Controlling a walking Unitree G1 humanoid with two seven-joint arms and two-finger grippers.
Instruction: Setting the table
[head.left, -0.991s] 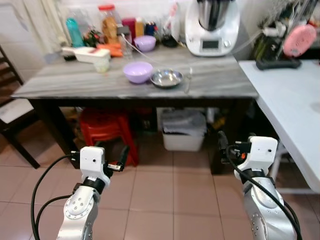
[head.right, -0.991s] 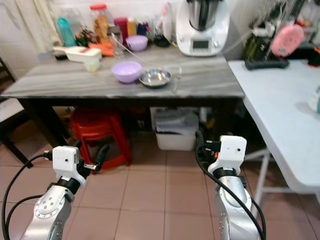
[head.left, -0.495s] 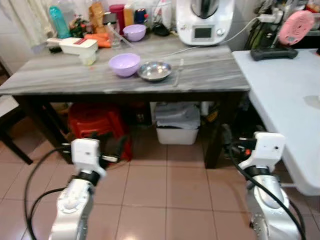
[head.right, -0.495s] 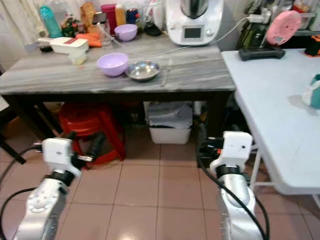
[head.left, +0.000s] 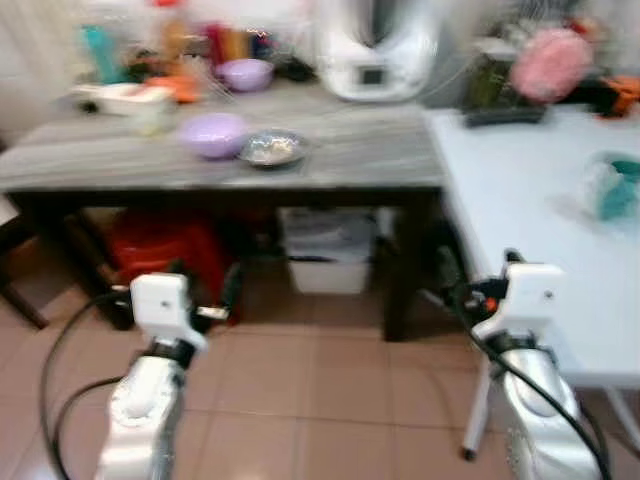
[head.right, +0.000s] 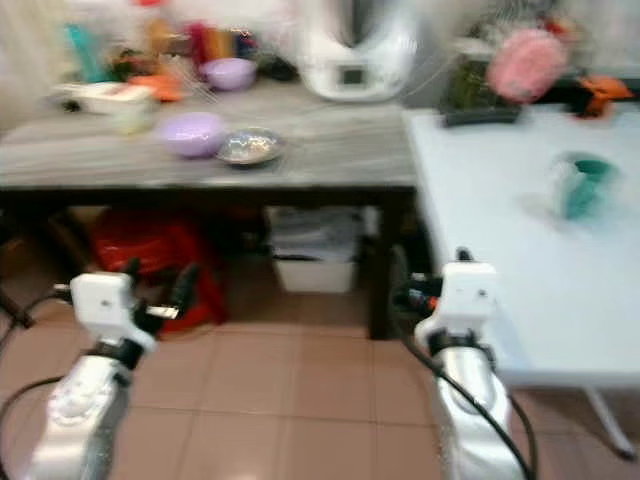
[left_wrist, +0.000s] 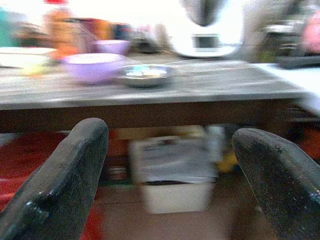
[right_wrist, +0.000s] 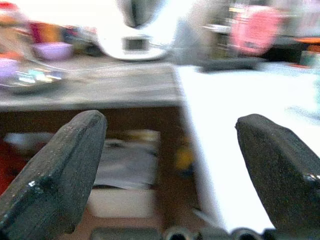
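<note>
Blurred grey table (head.left: 340, 160) now farther left, white table (head.left: 520, 190) nearer.

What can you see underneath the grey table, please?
Under the grey table stand a red plastic stool and a white bin with grey contents. The dark space behind them is shadowed and blurred, so anything there cannot be made out.
</note>
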